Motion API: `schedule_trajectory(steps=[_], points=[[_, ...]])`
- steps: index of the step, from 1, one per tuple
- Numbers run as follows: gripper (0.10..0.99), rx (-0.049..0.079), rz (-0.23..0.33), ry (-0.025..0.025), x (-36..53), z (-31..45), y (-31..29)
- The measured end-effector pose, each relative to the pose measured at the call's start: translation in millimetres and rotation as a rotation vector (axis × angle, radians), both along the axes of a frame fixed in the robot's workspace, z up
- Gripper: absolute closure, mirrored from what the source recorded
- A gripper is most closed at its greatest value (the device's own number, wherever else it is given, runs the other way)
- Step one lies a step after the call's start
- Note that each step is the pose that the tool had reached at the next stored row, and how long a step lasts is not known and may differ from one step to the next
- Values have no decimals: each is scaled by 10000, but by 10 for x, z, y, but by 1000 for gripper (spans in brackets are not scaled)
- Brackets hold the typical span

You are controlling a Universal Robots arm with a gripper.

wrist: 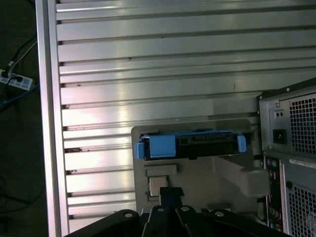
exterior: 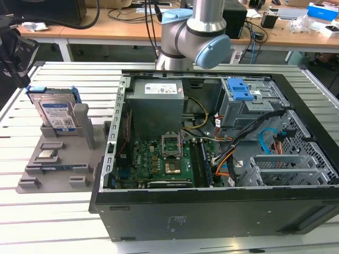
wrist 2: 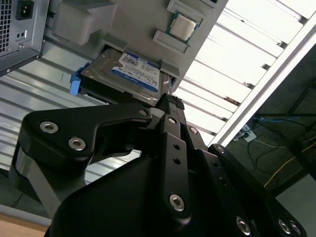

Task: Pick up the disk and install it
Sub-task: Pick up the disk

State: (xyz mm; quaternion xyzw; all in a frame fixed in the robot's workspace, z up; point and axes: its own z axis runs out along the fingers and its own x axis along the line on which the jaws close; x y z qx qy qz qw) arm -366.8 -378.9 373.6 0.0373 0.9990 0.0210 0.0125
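Sitting upright in the grey holder (exterior: 61, 177), the disk (exterior: 57, 115) is facing the gripper (wrist 2: 170, 102), which is hovering nearby, jaws together and empty.

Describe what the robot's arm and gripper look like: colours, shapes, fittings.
The arm is built of round silver-grey metal segments, with light blue caps over the joints. The gripper, seen in the second wrist view, is matte black. It is made of flat, angular linkage plates pinned together and dotted with silver screw heads.
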Motion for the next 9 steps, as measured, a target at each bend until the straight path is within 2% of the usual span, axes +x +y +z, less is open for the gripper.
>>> schedule_trajectory(steps=[1, 9], points=[[980, 0, 49, 0, 0, 0, 0], [980, 0, 2097, 0, 0, 0, 0]])
